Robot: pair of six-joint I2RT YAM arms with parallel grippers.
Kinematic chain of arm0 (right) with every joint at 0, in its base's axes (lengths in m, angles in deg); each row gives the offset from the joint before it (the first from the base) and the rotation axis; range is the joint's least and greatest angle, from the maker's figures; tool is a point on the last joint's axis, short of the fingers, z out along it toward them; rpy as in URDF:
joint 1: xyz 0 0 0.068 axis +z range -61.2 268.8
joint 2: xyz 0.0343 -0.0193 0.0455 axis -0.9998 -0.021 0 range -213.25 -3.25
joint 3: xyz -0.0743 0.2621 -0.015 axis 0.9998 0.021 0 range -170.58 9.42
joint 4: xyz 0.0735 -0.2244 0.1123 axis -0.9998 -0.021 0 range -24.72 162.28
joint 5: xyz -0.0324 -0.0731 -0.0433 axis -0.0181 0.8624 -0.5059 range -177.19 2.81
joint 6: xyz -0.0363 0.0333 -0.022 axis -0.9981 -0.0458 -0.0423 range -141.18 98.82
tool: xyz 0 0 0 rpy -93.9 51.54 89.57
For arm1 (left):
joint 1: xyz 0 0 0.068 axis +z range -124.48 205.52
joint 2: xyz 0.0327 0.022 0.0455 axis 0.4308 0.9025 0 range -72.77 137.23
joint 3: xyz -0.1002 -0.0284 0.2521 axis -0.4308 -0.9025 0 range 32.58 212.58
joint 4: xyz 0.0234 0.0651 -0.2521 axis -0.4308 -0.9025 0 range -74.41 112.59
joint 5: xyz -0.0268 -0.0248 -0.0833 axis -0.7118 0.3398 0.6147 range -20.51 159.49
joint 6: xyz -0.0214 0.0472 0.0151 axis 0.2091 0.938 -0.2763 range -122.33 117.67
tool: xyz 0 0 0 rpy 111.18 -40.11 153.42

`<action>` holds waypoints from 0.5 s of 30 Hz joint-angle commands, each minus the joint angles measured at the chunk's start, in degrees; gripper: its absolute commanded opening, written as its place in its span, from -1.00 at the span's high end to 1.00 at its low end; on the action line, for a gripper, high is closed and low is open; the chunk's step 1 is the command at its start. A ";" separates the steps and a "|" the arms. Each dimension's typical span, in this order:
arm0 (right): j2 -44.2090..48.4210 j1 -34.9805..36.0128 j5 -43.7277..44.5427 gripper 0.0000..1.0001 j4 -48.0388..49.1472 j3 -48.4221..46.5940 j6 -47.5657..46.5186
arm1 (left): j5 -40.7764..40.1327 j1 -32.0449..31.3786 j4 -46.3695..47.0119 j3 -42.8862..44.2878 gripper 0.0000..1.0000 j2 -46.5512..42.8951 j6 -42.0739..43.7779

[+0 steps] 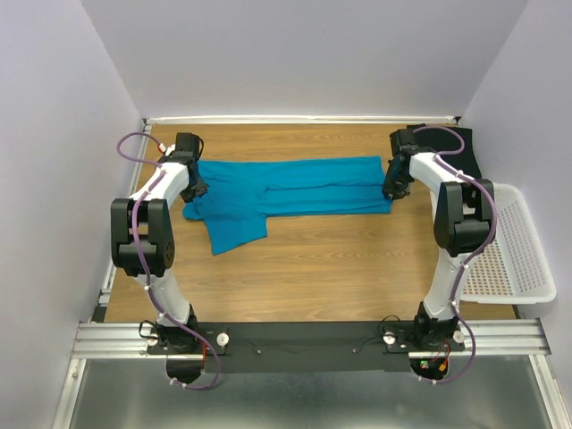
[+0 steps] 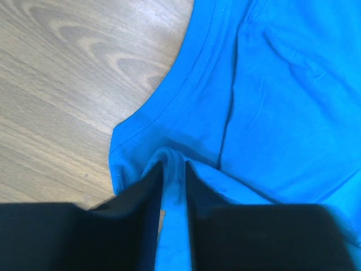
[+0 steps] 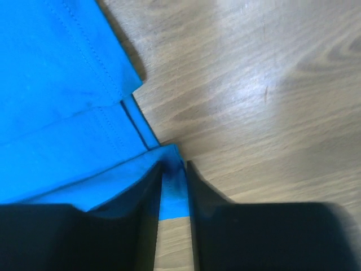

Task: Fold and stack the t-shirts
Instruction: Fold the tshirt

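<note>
Between the narrowly parted jaws of left gripper [image 2: 175, 166] and right gripper [image 3: 176, 166] we find the teal t-shirt [image 1: 295, 188]; we cannot tell whether either grips it. Right of the latter gripper stands the white basket [image 1: 527, 268].

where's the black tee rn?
Top view: the black t-shirt lies at the table's far right corner, partly behind the right arm, just beyond the white basket.
</note>
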 commanded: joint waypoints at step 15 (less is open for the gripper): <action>13.02 12.64 -18.02 -0.36 11.57 6.94 -5.80 | 2.44 -2.45 2.05 -16.08 -0.89 -19.86 -0.54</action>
